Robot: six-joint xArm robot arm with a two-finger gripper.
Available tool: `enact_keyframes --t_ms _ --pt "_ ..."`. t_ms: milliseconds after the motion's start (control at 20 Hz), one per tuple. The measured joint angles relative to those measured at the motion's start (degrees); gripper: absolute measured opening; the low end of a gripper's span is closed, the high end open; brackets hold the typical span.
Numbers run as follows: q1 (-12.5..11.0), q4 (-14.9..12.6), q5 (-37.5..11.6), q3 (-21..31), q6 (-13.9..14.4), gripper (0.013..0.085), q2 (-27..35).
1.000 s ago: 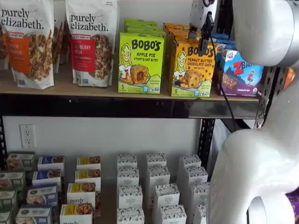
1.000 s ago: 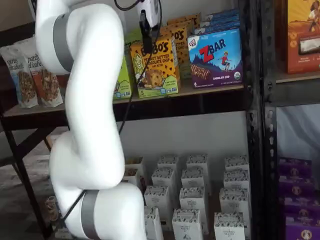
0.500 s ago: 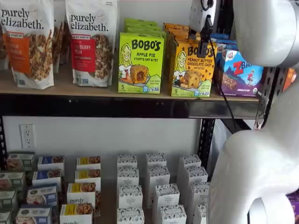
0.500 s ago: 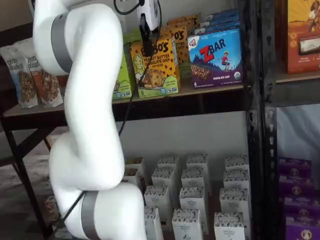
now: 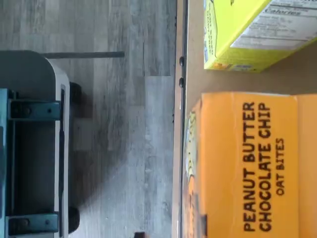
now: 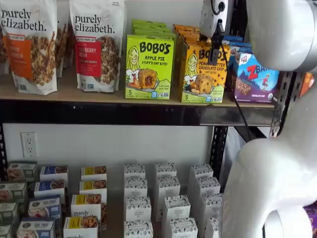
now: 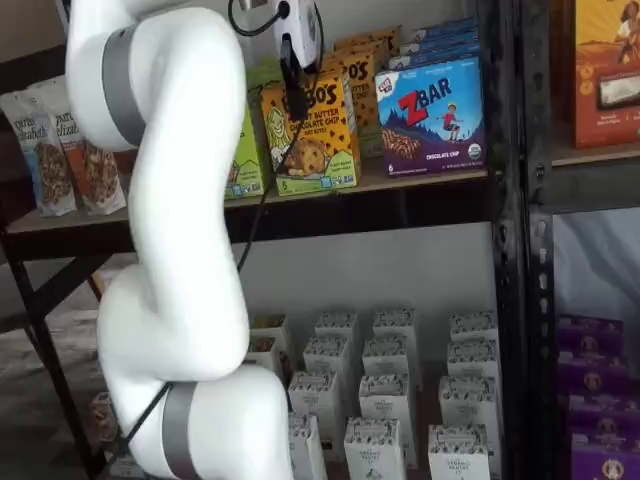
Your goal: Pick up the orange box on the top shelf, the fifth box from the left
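The white arm [image 7: 175, 230] fills much of both shelf views, reaching up to the top shelf [image 6: 124, 113], whose black front rail runs below the pincer. Just beneath the pincer [image 6: 216, 47] stands the orange box [image 6: 203, 73], the peanut butter chocolate chip carton, at the front of its row. The lime-green Apple Pie box [image 6: 149, 67] is beside it on one side and the blue ZBar box [image 6: 253, 78] on the other, both close. The pincer's black fingers [image 7: 294, 88] hang over the top front of the orange box, seen narrow and side-on, so I cannot tell whether they are apart or closing on it.

In the wrist view the orange box [image 5: 252, 166] lies right under the camera, the green one [image 5: 247, 34] just beside it with a slim strip of shelf between.

To my eye the grasp is being set. It would go best with the fingers centred across the carton's top, clear of both neighbours, squeezing gently, since thin card would likely buckle.
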Motion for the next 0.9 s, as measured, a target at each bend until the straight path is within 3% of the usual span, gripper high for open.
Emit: enact_keyframes --t_ms 450,900 --pt "-0.33 0.36 -0.12 -0.22 -0.26 0.0570 0.04" --pt "0.00 -0.16 -1.41 0.39 -0.06 0.0570 -0.37"
